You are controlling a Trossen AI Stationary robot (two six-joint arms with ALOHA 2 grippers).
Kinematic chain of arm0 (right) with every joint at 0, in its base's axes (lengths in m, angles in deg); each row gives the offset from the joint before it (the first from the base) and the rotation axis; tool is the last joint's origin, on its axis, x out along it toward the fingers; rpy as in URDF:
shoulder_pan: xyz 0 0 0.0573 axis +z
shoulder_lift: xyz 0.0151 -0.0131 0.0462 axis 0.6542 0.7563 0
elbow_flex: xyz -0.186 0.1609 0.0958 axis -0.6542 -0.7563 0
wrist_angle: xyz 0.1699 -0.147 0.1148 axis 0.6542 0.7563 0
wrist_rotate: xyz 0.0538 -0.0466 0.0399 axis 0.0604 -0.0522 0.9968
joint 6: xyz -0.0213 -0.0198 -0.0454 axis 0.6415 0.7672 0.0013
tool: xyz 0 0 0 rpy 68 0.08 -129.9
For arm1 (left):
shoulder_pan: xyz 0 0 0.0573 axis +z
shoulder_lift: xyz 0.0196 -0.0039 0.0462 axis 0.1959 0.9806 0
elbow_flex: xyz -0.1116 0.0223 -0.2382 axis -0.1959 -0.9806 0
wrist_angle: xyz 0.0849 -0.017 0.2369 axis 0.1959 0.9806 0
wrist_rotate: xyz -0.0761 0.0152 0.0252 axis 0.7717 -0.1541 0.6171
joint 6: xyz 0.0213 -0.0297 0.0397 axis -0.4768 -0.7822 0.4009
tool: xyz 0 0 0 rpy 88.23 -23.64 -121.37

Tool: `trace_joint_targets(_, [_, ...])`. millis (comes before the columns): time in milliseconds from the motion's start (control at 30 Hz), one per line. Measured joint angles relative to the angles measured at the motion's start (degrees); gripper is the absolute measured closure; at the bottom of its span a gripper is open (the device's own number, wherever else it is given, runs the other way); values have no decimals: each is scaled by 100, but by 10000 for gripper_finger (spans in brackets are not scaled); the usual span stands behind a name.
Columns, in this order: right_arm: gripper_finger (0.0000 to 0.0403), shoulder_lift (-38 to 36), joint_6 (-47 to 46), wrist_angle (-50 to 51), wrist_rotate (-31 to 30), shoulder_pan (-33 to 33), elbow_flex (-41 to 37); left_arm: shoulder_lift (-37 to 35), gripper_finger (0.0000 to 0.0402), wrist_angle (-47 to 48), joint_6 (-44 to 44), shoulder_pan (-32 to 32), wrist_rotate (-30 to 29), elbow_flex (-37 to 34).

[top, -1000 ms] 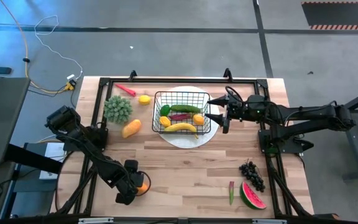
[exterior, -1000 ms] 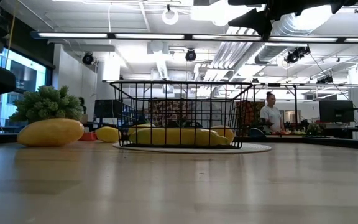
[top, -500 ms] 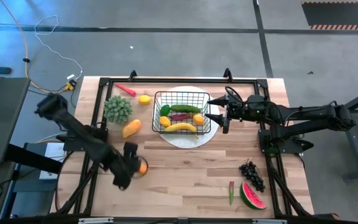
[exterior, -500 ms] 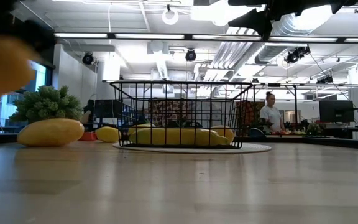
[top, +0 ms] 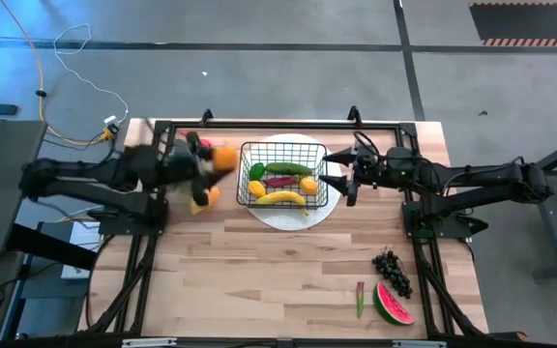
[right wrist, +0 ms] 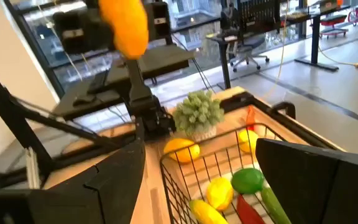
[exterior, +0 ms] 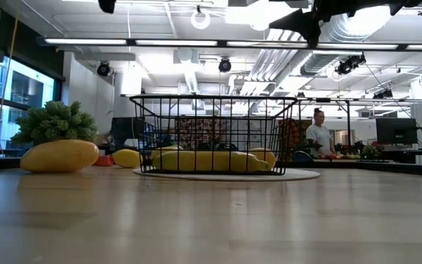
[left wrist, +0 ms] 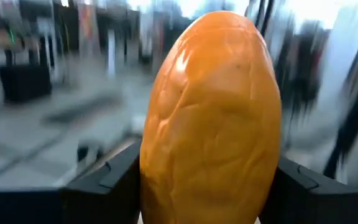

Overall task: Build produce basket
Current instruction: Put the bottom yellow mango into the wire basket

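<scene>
- Two grippers observed. The left gripper (top: pixel 213 160) is raised just beside the basket's left edge, its fingers clamped on an orange mango (top: pixel 222 154); the right gripper (top: pixel 337 168) sits at the basket's right edge, fingers spread with nothing between them.
- One black wire basket (top: pixel 248 149), standing on a round white plate (top: pixel 288 219) near the table's far side.
- Basket contents, counted from the high view: one banana (top: pixel 280 197), one cucumber (top: pixel 288 168), one lime (top: pixel 256 171), one red piece (top: pixel 279 181), one lemon (top: pixel 256 188) and one orange-yellow fruit (top: pixel 307 185).
- Outside the basket, on the table (top: pixel 288 271): one lemon (top: pixel 224 154), one yellow mango (top: pixel 202 199) (partly under the left arm), one red piece (top: pixel 194 139), one grape bunch (top: pixel 392 270), one watermelon slice (top: pixel 394 304), one slim green-and-red piece (top: pixel 360 298).
- One potted green plant (exterior: pixel 56 121), clear in the low view but covered by the arm from above.
- The left wrist view alone shows the grip close up: the mango upright between both dark fingers (left wrist: pixel 101 180).
- The low view shows one person (exterior: pixel 318 135) in the room behind.
</scene>
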Motion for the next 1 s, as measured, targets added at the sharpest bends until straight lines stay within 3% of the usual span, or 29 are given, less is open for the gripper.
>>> trace_joint_targets(133, [114,0,0,-244,4,2,0,-346,179,-1511,-559,541,430,-890])
trace_joint_targets(333, [114,0,15,-550,221,2,2,-279,179,-2525,-1495,620,859,-1669])
trace_joint_targets(1000, [114,4,97,-703,312,13,4,-131,179,-2771,-1256,285,833,-1679])
